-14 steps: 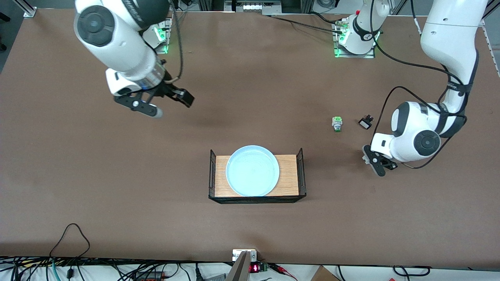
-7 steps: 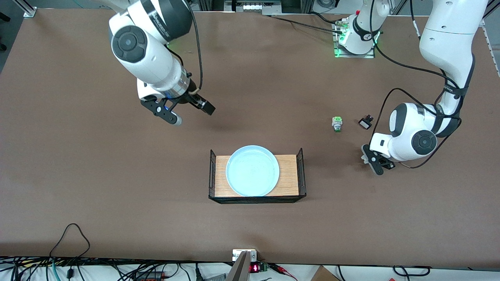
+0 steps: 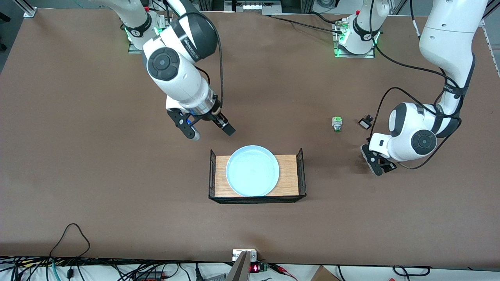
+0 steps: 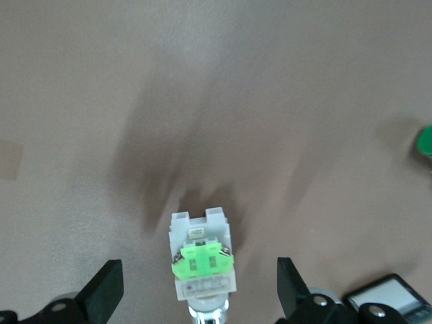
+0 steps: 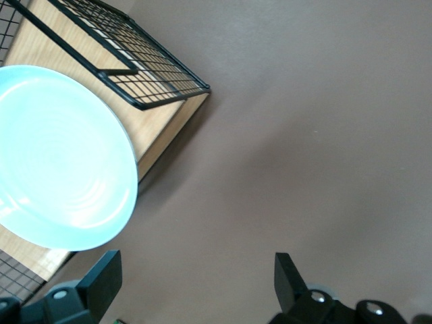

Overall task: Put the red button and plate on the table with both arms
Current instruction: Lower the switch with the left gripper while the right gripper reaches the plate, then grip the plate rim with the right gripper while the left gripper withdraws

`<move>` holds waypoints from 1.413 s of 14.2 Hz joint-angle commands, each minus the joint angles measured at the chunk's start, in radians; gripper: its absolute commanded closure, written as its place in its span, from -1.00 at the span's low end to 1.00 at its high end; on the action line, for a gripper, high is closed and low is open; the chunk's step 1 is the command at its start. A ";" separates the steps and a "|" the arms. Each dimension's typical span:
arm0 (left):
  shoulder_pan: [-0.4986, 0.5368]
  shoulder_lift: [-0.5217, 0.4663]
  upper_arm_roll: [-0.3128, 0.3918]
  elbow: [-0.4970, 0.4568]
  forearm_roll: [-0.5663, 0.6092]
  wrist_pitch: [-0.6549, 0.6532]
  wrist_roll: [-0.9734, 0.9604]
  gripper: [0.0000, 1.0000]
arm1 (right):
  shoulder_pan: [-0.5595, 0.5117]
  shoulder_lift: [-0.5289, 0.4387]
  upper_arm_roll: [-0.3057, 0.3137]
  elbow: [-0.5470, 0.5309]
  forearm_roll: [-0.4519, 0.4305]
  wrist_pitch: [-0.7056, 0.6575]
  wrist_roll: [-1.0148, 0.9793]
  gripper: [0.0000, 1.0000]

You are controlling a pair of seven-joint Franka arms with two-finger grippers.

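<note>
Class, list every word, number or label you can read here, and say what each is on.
Nothing reads clearly.
Label on the small white push-button part with a bright green block: too blurred to read.
Red lit digits on the small black display nearest the front camera: too small to read.
White lettering on the right arm's black band: too small to read.

My work surface is a matte brown tabletop; tangled black cables trail along its camera-side edge.
</note>
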 commanded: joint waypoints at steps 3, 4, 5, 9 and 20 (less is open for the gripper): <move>0.005 -0.133 -0.059 0.051 -0.014 -0.254 -0.139 -1.00 | 0.014 0.104 -0.018 0.109 0.001 0.083 0.026 -1.00; 0.005 -0.142 -0.069 0.093 -0.014 -0.331 -0.193 -1.00 | 0.014 0.113 -0.018 0.109 0.001 0.103 0.026 -1.00; 0.005 -0.153 -0.073 0.131 -0.014 -0.403 -0.251 -1.00 | 0.014 0.122 -0.018 0.109 0.001 0.123 0.027 -1.00; 0.005 -0.165 -0.099 0.309 -0.014 -0.666 -0.538 -1.00 | 0.033 0.170 -0.028 0.109 0.001 0.189 0.102 -1.00; -0.044 -0.442 -0.019 0.376 -0.112 -0.892 -1.002 -1.00 | 0.047 0.234 -0.065 0.104 0.010 0.347 0.107 -1.00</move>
